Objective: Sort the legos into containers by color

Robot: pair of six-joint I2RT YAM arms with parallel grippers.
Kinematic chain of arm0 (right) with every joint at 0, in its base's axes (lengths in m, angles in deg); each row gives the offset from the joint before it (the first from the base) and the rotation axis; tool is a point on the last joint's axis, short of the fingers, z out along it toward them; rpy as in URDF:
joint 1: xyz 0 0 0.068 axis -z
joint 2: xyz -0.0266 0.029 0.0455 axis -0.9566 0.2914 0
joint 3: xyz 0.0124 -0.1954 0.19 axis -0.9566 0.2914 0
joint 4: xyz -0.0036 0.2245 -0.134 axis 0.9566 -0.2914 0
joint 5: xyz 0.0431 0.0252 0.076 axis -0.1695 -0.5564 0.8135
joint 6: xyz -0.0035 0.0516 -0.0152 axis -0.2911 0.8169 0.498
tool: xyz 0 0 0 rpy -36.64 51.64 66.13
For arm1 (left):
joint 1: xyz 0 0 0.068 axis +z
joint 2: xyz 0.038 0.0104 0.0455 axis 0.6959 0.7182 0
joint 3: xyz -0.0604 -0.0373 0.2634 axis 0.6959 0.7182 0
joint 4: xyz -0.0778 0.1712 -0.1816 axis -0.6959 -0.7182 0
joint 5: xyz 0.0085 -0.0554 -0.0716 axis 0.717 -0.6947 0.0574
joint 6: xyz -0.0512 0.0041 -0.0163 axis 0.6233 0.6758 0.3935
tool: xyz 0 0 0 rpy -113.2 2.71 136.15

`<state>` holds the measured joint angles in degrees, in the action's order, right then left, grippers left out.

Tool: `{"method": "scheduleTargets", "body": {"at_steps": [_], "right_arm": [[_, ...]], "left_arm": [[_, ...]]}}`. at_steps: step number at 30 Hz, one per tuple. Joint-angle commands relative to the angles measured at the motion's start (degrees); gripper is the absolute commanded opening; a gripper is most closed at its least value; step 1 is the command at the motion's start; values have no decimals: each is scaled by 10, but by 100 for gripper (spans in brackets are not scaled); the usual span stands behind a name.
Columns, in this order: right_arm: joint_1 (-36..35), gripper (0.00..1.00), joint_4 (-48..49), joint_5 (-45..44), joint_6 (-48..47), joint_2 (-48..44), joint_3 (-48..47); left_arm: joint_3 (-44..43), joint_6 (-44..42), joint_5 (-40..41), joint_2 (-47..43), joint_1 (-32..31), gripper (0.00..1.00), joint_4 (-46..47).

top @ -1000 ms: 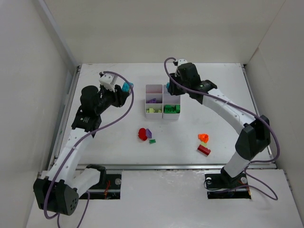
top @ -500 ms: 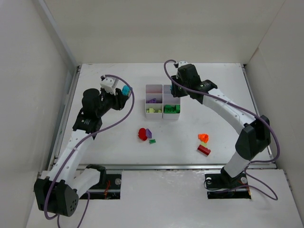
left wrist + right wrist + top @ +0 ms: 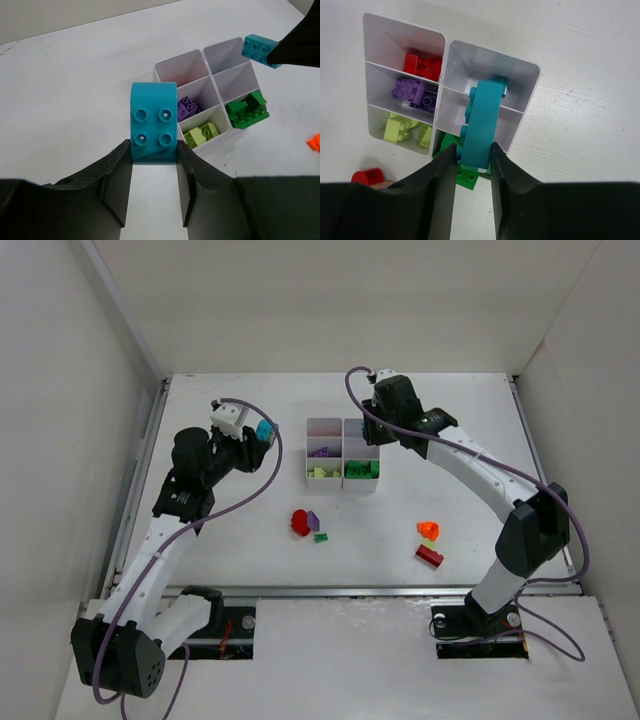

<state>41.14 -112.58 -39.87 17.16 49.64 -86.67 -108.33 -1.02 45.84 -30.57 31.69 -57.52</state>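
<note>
The white containers tray (image 3: 308,455) stands mid-table, with red, purple and yellow-green legos in its left column. Its right column holds a cyan one (image 3: 499,84) at the far end and green ones (image 3: 361,470) at the near end. My left gripper (image 3: 262,432) hovers left of the tray, shut on an arched cyan brick (image 3: 153,122). My right gripper (image 3: 473,152) hangs over the tray's right column (image 3: 527,107), shut on a long cyan brick (image 3: 481,125). The left wrist view shows that brick (image 3: 260,49) above the tray (image 3: 220,50).
Loose legos lie on the table in front of the tray: a red round piece (image 3: 299,523), a purple one (image 3: 312,519) and a small green one (image 3: 321,537). To the right are an orange one (image 3: 429,530) and a red brick (image 3: 429,556). White walls enclose the table.
Both arms have shifted only slightly. The right gripper has edged a little right over the tray, and both still hold their cyan bricks.
</note>
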Motion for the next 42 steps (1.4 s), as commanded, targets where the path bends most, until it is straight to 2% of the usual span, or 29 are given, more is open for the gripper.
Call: {"method": "scheduleTargets", "body": {"at_steps": [1,5,8,9,13,19,23,30,42], "right_arm": [[3,0,0,-17,-7,-24,-8],[16,0,0,9,9,-30,-8],[38,0,19,68,59,-36,4],[45,0,30,122,76,-41,10],[77,0,95,218,150,-32,35],[83,0,83,253,163,19,6],[97,0,108,304,211,24,21],[124,0,154,315,300,24,49],[124,3,147,315,312,50,38]], "left_arm": [[2,-1,-1,-15,-3,0,26],[2,-1,-1,-15,-3,0,26],[2,-1,-1,-10,-3,0,26],[2,-1,-1,-10,-3,0,26],[2,-1,5,-15,-3,0,21],[8,-6,5,-25,-3,0,21],[13,-6,5,-26,-3,0,21],[24,-6,5,-31,-3,0,31],[24,-6,5,-36,-3,0,31]]}}
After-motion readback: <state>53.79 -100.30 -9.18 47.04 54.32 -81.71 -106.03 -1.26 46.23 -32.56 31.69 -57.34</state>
